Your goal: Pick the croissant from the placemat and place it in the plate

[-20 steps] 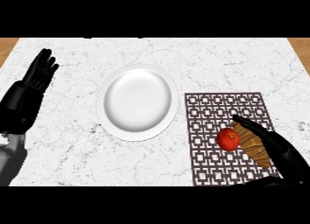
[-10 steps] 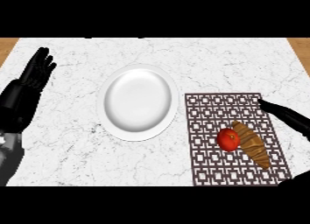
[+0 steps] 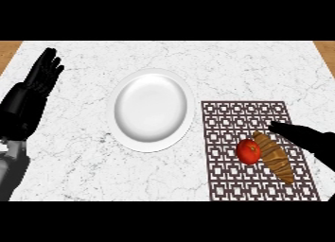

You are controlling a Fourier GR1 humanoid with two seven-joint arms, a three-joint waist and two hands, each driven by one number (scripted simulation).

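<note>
From the head view, the croissant [image 3: 274, 156] lies on the patterned placemat [image 3: 247, 116], in its right half, running lengthwise from upper left to lower right. A red tomato [image 3: 249, 151] sits just beside it on its left, touching or nearly touching (the gap is too fine to judge). The placemat lies on the white marble counter [image 3: 198, 61], right of the white plate [image 3: 151, 109], whose rim comes close to the mat's left edge. The plate holds nothing.

The right hand [image 3: 311, 140] comes in from the right edge, low over the mat, a dark pointed shape whose tip lies just above and to the right of the croissant's upper end. It holds nothing, but I cannot tell whether its fingers are spread or pressed together.

The left hand [image 3: 41, 78] rests at the left edge, well apart from the plate, fingers straight, spread slightly and pointing up.
</note>
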